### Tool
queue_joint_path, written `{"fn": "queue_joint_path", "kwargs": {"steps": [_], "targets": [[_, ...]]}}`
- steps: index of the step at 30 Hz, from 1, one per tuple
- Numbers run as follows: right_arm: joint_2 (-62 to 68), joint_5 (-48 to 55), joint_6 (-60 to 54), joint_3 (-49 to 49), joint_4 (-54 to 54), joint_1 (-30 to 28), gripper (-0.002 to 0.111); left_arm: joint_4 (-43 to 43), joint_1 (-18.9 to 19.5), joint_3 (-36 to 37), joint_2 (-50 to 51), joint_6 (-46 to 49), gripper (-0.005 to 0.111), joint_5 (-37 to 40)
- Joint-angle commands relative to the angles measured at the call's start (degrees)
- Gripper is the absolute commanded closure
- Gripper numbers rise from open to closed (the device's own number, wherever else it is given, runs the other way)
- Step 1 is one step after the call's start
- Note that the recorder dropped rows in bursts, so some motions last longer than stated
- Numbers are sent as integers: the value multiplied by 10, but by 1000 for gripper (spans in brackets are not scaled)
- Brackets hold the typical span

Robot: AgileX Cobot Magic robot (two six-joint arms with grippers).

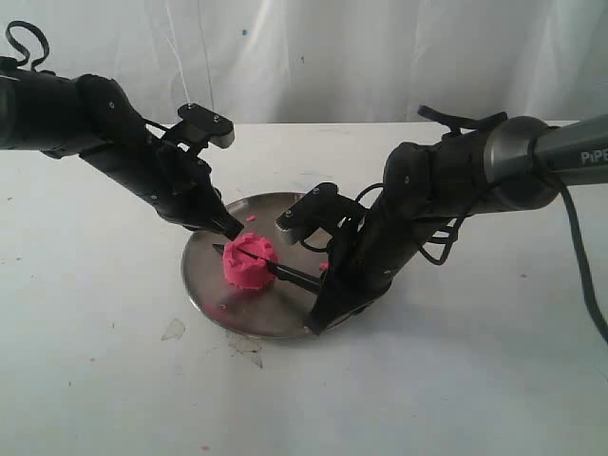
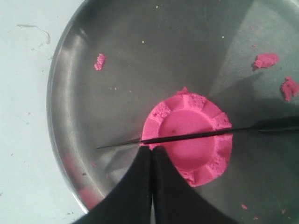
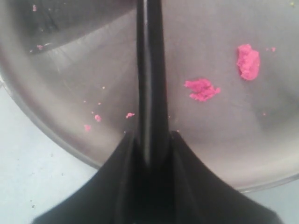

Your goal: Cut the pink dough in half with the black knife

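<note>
The pink dough (image 1: 249, 266) (image 2: 189, 156) is one round mound with a dimpled rim, near the middle of the round steel plate (image 1: 271, 318) (image 2: 117, 56). The black knife (image 1: 285, 275) (image 2: 196, 136) lies across the mound's top, and its thin tip sticks out past the far side. My right gripper (image 1: 321, 288) (image 3: 150, 140) is shut on the knife handle (image 3: 149, 70), low over the plate's right side. My left gripper (image 1: 232, 229) (image 2: 152, 150) is shut with nothing in it. Its tips are still above the dough's edge and the blade.
Pink crumbs lie on the plate: two larger bits (image 3: 202, 88) (image 3: 247, 60) near the knife handle and a small one (image 2: 99, 61) towards the rim. The plate stands on a white table (image 1: 456, 380) with faint marks (image 1: 173, 330). A white backdrop (image 1: 332, 57) hangs behind.
</note>
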Motion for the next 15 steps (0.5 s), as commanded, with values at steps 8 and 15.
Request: {"fn": "queue_joint_path", "kwargs": {"steps": [8, 15], "targets": [[0, -13, -2, -1, -3, 1, 108, -3, 0, 4, 48, 0, 107, -55], [0, -14, -2, -1, -3, 1, 108, 1, 0, 4, 60, 2, 107, -94]]}}
